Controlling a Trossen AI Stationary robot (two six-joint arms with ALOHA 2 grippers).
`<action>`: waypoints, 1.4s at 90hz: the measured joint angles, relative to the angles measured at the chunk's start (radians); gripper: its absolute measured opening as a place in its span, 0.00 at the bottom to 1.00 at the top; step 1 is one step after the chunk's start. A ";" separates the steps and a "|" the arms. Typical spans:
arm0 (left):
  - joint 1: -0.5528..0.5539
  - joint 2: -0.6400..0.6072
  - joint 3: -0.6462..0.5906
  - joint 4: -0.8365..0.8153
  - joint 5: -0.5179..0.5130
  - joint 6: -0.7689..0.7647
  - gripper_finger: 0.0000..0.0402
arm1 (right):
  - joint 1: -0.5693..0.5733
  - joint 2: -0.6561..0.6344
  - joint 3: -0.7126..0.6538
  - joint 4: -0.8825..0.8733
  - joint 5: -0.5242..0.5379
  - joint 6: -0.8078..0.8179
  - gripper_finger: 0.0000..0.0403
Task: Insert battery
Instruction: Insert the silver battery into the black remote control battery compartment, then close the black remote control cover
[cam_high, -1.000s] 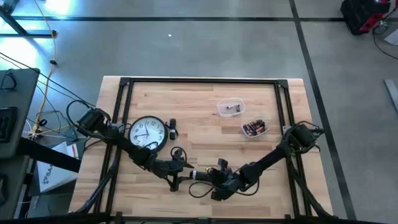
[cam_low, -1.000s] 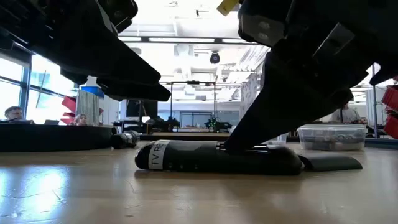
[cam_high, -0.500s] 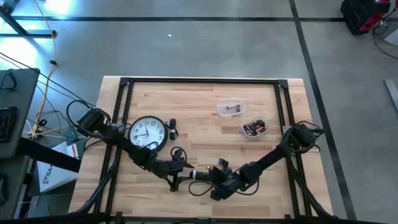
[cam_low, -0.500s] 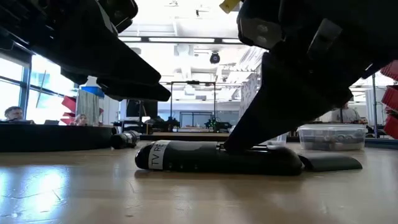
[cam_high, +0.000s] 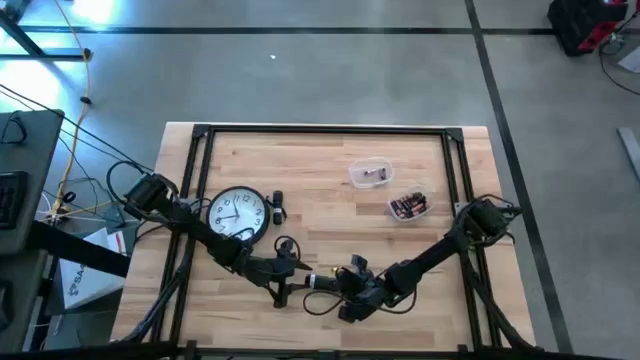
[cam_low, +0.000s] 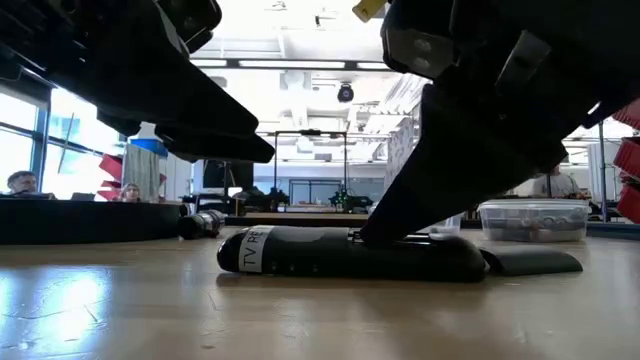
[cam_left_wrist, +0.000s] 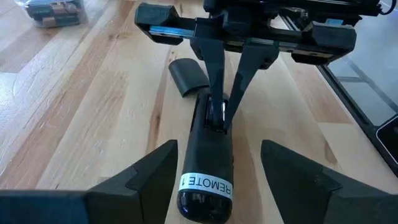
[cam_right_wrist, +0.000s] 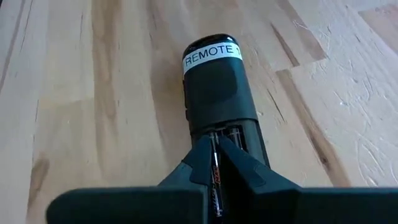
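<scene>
Two arms met over the remote near the front edge of the tabletop, roughly mid-width.

Going L to R: the left tool hovered at the labelled end of the remote, fingers spread wide either side of the body, w/ nothing held. The remote lay flat; its long axis ran across the tabletop, left-right in the high view. White "REMOTE" label end pointed toward the left arm, open battery bay toward the right arm. The bay cover was already off, lying on the wood just beyond the bay end.

The right tool was down in the bay, fingertips pinched nearly together on a battery held lengthwise, in line w/ the remote. A second cell appeared to sit beside it in the bay, but I couldn't be sure.

Progress, as a judgement: well along. Cover off, remote positioned, battery brought to the slot and approx. aligned. Whether it was fully seated couldn't be told. Left to do: press it home, release, and prob. refit the cover.

Farther R and back, two clear tubs: one w/ small parts, one w/ spare batteries. The clock sat back left, not involved.
</scene>
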 joint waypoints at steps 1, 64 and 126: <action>0.000 0.000 0.000 0.000 0.000 0.000 0.53 | 0.000 0.000 0.000 0.000 0.000 0.000 0.00; 0.000 0.000 0.000 0.000 0.000 0.000 0.53 | 0.000 0.002 0.000 0.005 0.042 -0.011 0.00; -0.013 -0.001 0.000 0.151 0.141 -0.132 0.53 | 0.056 -0.235 -0.002 -0.474 0.094 -0.248 0.00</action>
